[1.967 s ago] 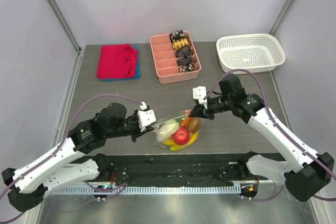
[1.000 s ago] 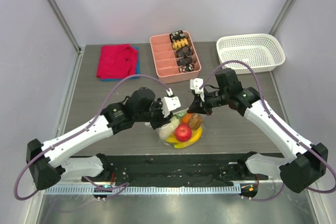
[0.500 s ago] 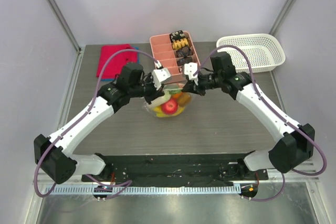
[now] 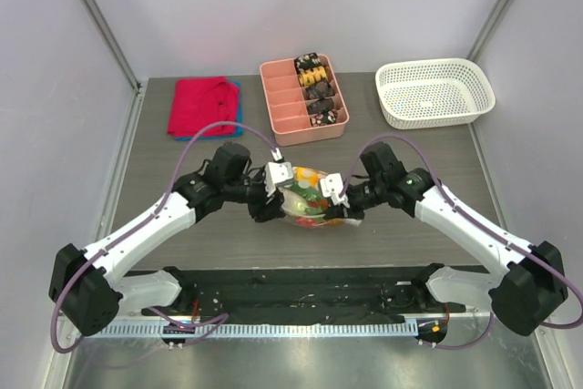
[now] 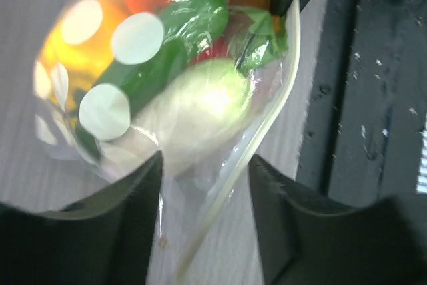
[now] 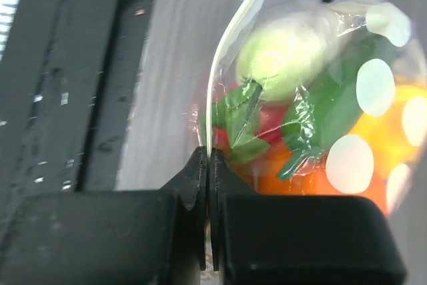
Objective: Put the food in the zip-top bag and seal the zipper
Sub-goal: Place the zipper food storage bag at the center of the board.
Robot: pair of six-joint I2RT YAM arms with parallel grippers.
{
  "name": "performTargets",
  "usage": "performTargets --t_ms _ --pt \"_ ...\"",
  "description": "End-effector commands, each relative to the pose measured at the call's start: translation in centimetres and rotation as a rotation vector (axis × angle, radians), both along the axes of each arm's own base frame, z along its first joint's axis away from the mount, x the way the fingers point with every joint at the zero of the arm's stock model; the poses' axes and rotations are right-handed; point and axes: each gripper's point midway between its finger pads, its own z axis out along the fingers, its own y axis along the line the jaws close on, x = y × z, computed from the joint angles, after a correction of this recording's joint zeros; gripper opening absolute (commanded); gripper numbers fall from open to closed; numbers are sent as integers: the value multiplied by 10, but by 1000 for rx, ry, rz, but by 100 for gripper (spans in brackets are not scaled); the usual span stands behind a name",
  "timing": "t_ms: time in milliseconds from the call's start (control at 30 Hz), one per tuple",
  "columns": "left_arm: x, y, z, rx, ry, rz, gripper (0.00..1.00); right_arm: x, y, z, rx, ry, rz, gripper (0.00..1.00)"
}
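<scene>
The zip-top bag (image 4: 305,190), clear with white dots, lies on the table between both grippers, with the food (image 4: 314,211) inside it. In the left wrist view I see a pale green piece (image 5: 200,108), a green stem and orange fruit through the plastic. My left gripper (image 5: 205,191) is open, and the pale zipper (image 5: 230,181) runs loose between its fingers. My right gripper (image 6: 208,165) is shut on the zipper (image 6: 220,65) at the bag's other end. From above, the left gripper (image 4: 271,193) is at the bag's left and the right gripper (image 4: 341,204) at its right.
A pink divided tray (image 4: 284,116) with mostly dark rolled-up socks stands behind the bag. A white mesh basket (image 4: 435,93) sits at the back right, and a red cloth (image 4: 200,105) on a blue one at the back left. A black mat (image 4: 301,293) lines the near edge.
Both arms have brought the bag from near the pink tray toward the front and down onto the table. The left gripper has opened off the zipper; the right stays shut on it.
</scene>
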Motion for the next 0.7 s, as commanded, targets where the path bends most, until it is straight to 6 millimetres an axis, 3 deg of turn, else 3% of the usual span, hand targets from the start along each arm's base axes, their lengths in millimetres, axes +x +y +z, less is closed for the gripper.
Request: performTargets --t_ms 0,100,233,267,367,400,467,500,567,600,633,667 --pt "-26 4 9 -57 82 0 61 -19 -8 -11 -39 34 15 1" --pt "-31 11 16 -77 83 44 81 -27 -10 -27 -78 81 4 1" --pt "-28 26 16 -73 77 122 100 -11 6 -46 -84 137 -86 1" --pt "-28 30 15 -67 91 138 100 -6 7 -60 -119 190 -119 1" --pt "-21 42 22 -72 103 196 100 10 13 -59 -143 194 -162 2" --pt "-19 45 24 -75 113 218 100 15 13 -55 -135 193 -173 17" --pt "-8 54 30 -90 126 282 100 12 10 -50 -130 185 -176 28" --pt "-5 58 31 -88 142 308 100 10 9 -47 -126 194 -194 45" --pt "10 66 41 -70 155 370 100 5 6 -27 -90 183 -214 60" --pt "9 72 38 -31 199 393 100 4 7 -14 -68 177 -221 78" --pt "21 76 57 -45 189 441 100 -2 4 0 -45 192 -245 83" --pt "28 78 53 -13 226 468 100 -3 3 11 -24 186 -257 87"
